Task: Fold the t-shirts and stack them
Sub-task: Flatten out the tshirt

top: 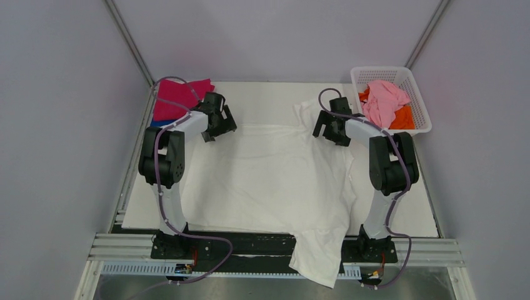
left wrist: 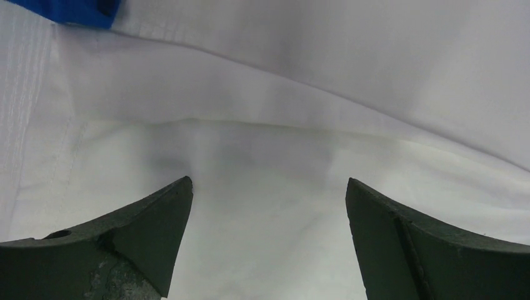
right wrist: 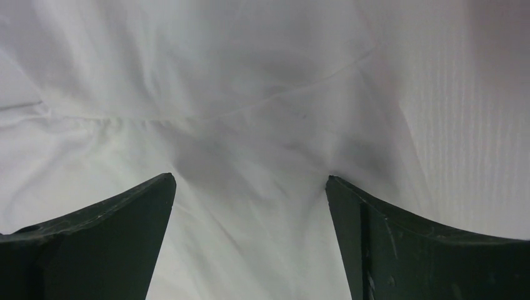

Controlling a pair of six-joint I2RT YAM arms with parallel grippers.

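A white t-shirt (top: 275,181) lies spread over the table, plain side up, one sleeve hanging over the near edge. My left gripper (top: 220,128) is open at the shirt's far left edge; the left wrist view shows white cloth (left wrist: 269,206) between the spread fingers (left wrist: 156,231). My right gripper (top: 328,128) is open at the shirt's far right part, its fingertips (right wrist: 356,212) pressing into wrinkled cloth (right wrist: 250,187). A folded magenta shirt (top: 178,97) lies on a blue one (left wrist: 69,11) at the far left. Pale pink (top: 384,100) and orange (top: 405,115) shirts lie in the basket.
The white lattice basket (top: 381,74) stands at the far right corner of the table. Grey walls close in both sides and the back. A metal rail (top: 125,250) runs along the near edge by the arm bases.
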